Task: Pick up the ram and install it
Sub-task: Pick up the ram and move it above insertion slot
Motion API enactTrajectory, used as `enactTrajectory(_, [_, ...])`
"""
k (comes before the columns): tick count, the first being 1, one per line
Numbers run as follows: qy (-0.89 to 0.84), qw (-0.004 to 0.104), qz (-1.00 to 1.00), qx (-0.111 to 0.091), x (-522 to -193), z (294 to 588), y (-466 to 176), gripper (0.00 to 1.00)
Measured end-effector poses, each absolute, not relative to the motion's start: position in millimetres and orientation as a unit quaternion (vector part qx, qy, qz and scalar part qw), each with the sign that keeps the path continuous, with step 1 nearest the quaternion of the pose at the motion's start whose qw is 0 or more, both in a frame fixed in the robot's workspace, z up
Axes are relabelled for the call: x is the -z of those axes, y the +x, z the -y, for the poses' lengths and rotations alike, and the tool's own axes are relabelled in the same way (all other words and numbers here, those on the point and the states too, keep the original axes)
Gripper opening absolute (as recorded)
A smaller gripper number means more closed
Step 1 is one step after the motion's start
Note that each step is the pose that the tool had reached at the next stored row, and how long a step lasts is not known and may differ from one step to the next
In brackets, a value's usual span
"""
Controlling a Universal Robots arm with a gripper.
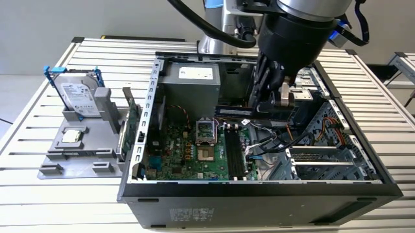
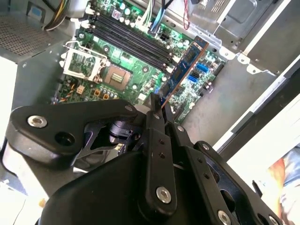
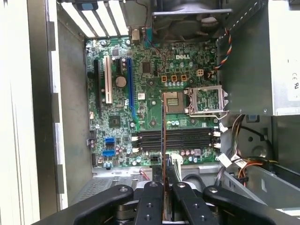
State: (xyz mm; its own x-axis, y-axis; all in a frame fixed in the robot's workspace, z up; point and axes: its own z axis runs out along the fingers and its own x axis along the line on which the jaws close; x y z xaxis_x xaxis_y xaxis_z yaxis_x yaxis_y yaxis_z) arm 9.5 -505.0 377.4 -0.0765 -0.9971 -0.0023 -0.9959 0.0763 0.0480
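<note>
Two black fingers point(image 3: 151, 202) of the hand point(image 3: 163, 187) pinch the middle of the ram point(image 2: 185, 65), which juts out past the fingertips, hanging crosswise over the motherboard's point(image 3: 150, 75) dark memory slots point(image 3: 187, 138) inside the open computer case point(image 1: 259, 188) on the slatted worktop point(image 1: 65, 204).

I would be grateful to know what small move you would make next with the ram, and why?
Probably turn the wrist until the ram runs along the memory slots: the gripper holds it above the motherboard, crosswise to them, so lowering now would likely not seat it.
</note>
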Motion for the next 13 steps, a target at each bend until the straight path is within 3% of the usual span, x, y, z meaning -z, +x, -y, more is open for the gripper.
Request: enactTrajectory(13, [0.679, 0.015, 0.733, 0.018, -377.4, 505.0, 17.7, 0.0])
